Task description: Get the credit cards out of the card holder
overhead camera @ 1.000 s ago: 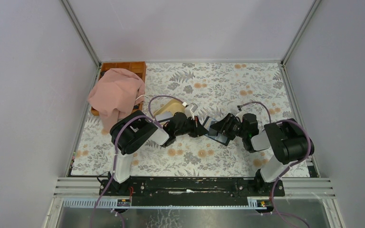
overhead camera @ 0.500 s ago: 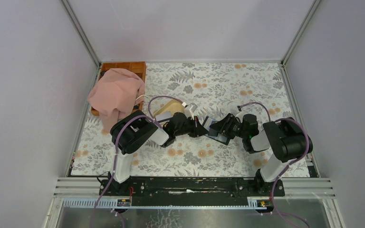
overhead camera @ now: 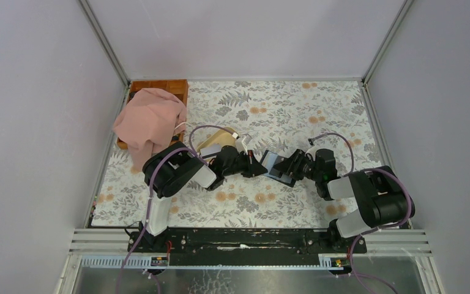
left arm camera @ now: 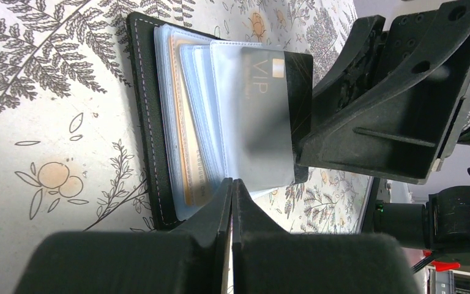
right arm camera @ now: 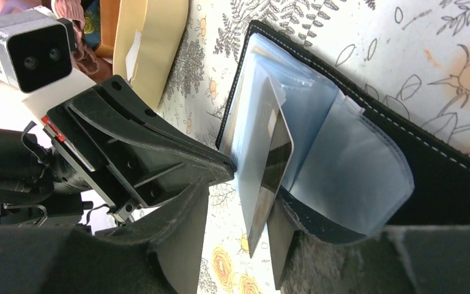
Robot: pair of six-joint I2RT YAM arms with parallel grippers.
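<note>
The card holder (overhead camera: pixel 274 164) lies open on the patterned table, black cover (left arm camera: pixel 142 92) down and clear blue-grey sleeves fanned up. A black credit card (left arm camera: pixel 281 92) marked VIP sits partly in a sleeve. My left gripper (left arm camera: pixel 231 184) is shut, its tips pressed at the sleeves' near edge. In the right wrist view that card (right arm camera: pixel 276 162) sticks out of the holder (right arm camera: pixel 440 177), with its corner between the jaws of my right gripper (right arm camera: pixel 238 245). The right gripper is open, with a gap on the card's left side. In the top view, both grippers (overhead camera: pixel 258 171) (overhead camera: pixel 290 166) meet at the holder.
A beige oval dish (overhead camera: pixel 217 139) stands just behind the left gripper. A pink cloth (overhead camera: pixel 150 119) drapes over a wooden tray (overhead camera: pixel 159 86) at the back left. Grey walls enclose the table on three sides.
The right arm's elbow has swung out to the right and nearer, and more of the open holder shows between the grippers. The left arm has stayed put.
</note>
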